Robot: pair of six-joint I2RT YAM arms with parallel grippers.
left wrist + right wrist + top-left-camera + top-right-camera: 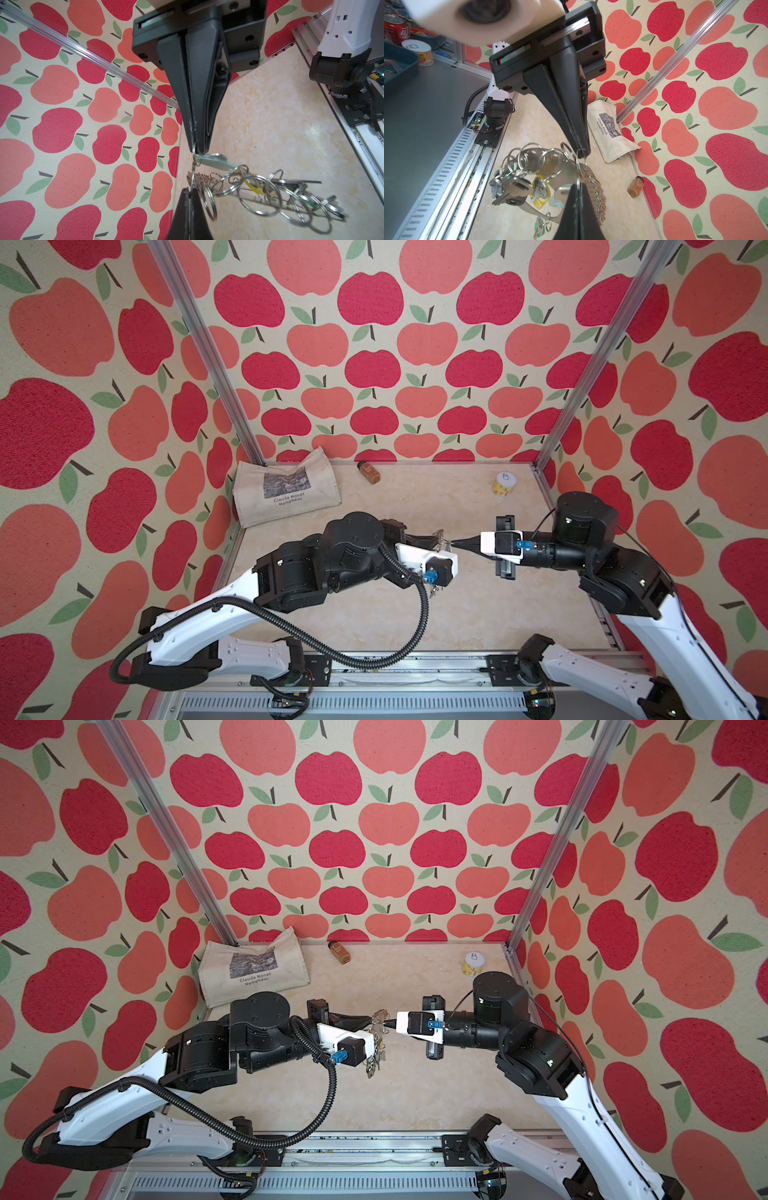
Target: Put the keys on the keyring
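Both grippers meet tip to tip above the middle of the table, and the keyring [566, 168] hangs in the air between them. It is a grey oval plate with a row of small rings [598, 197] along one edge. One thin split ring [578, 173] is pinched from both sides: my left gripper [190, 190] is shut on it, and my right gripper [578, 186] is shut on it too. The keys [557, 197], a silvery key with a pale mint tag, hang right beside that ring, the tag [216, 163] just under the right fingertips [200, 145]. In both top views the bunch [376, 1048] is partly hidden by the left wrist.
Other keys hang from the plate on large rings, one with a yellow tag [539, 193] and one with a green tag [538, 226]. At the back of the table lie a canvas tote bag [286, 489], a brown spice jar [369, 472] and a small can [505, 484].
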